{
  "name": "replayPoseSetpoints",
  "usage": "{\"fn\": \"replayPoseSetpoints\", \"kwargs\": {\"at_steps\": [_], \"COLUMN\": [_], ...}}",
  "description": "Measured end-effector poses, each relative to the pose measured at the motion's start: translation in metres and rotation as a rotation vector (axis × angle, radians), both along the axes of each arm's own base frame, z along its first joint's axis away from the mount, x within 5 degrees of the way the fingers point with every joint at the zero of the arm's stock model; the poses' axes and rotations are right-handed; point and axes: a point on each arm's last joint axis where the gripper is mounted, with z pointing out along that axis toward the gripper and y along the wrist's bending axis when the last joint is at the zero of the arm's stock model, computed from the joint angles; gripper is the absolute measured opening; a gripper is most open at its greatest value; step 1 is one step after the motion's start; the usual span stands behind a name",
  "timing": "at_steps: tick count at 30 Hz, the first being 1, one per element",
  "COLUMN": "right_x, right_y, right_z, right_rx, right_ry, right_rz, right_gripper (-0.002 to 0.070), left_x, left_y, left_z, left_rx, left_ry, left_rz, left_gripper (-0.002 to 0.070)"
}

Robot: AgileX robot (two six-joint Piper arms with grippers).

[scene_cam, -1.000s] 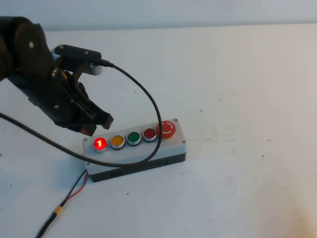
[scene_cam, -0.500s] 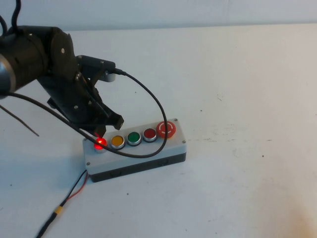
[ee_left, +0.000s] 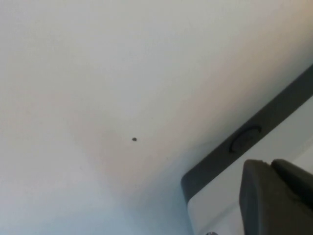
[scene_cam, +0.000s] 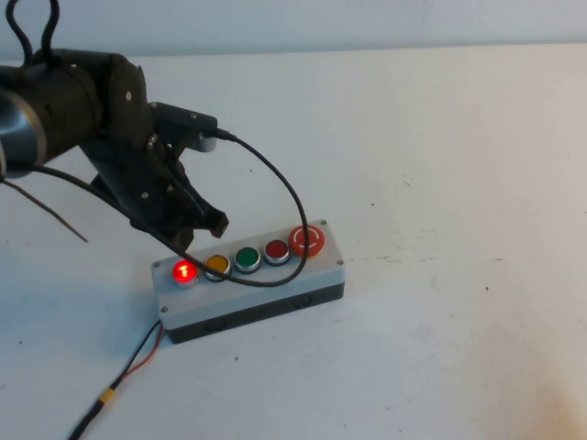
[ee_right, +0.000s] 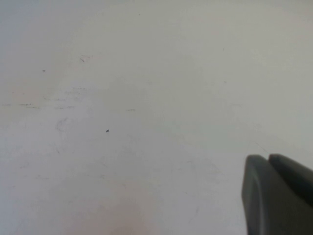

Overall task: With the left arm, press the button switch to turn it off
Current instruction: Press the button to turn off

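Black left gripper [scene_cam: 194, 235], fingers [ee_left: 274, 196] closed together, hovers just behind the glowing small round red button switch [scene_cam: 184, 271] on a grey five-button box [scene_cam: 252, 280]. Black right gripper [ee_right: 279, 196], fingers closed, hangs over the bare white counter [ee_right: 122, 107].

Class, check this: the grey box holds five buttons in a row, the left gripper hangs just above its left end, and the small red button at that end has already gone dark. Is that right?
Not quite. The high view shows the button switch glowing red, not dark. The rest stands: five buttons in a row on the grey box, with the left gripper hanging just above its left end. The right gripper is over bare table, fingers together.
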Motion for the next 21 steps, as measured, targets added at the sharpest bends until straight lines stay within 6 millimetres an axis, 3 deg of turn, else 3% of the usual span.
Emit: {"fn": "replayPoseSetpoints", "kwargs": {"at_steps": [4, 10, 21], "right_x": [0.0, 0.0, 0.0], "right_y": [0.0, 0.0, 0.0], "right_z": [0.0, 0.0, 0.0], "right_rx": [0.0, 0.0, 0.0], "right_ry": [0.0, 0.0, 0.0], "right_rz": [0.0, 0.0, 0.0], "right_gripper": [-0.0016, -0.0016, -0.0016], "left_x": [0.003, -0.018, -0.034], "left_y": [0.0, 0.0, -0.007], "left_z": [0.019, 0.039, 0.016], "left_rx": [-0.001, 0.027, 0.039], "left_ry": [-0.038, 0.037, 0.103], "left_rz": [-0.004, -0.025, -0.039], "left_gripper": [-0.0002, -0.0002, -0.0002]}}
